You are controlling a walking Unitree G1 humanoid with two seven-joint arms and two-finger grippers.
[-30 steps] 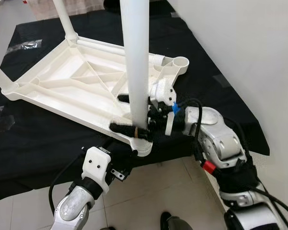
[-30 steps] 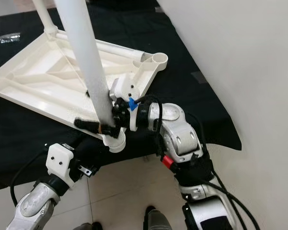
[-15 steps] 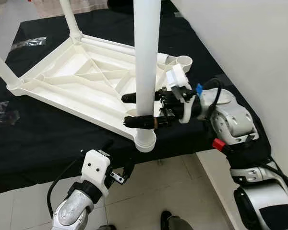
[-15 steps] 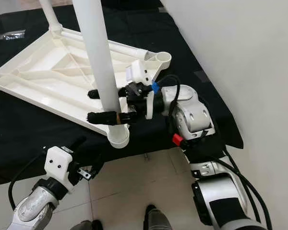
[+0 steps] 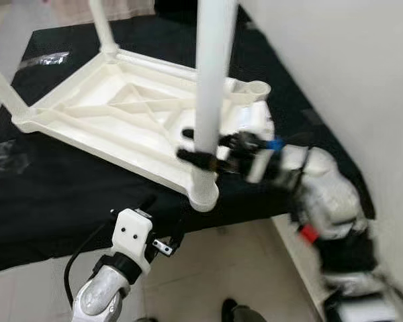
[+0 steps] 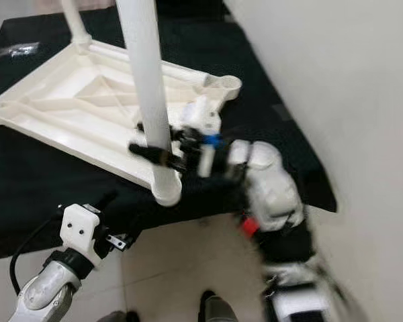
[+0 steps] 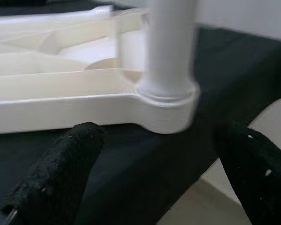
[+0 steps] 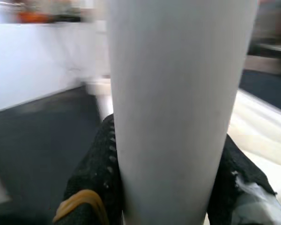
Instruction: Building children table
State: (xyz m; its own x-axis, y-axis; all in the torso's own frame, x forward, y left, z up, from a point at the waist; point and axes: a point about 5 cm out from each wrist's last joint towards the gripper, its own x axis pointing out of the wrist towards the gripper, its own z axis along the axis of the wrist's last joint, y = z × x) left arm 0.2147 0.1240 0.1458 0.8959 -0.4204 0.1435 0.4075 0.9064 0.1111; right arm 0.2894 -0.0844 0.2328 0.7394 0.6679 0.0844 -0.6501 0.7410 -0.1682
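The white plastic table top (image 5: 107,107) lies upside down on a black cloth (image 5: 67,194). A thick white leg (image 5: 211,80) stands upright in the near corner socket (image 5: 205,191). My right gripper (image 5: 200,147) is shut around that leg just above the socket; its black fingers (image 8: 98,173) hug the tube (image 8: 173,108). My left gripper (image 5: 162,218) is open at the cloth's front edge, close to the same corner (image 7: 168,112), touching nothing. Two more legs (image 5: 102,27) rise from the far and left corners. The corner socket (image 5: 256,87) at the right holds no leg.
A pale wall (image 5: 336,60) runs close along the right side. Clear tape is stuck on the cloth at the far left. Tiled floor (image 5: 208,268) lies below the front edge, with a person's foot (image 5: 238,312) on it.
My right arm has swung and is now blurred in motion, while its gripper has stayed around the leg. The left gripper has hardly moved. The camera has shifted slightly.
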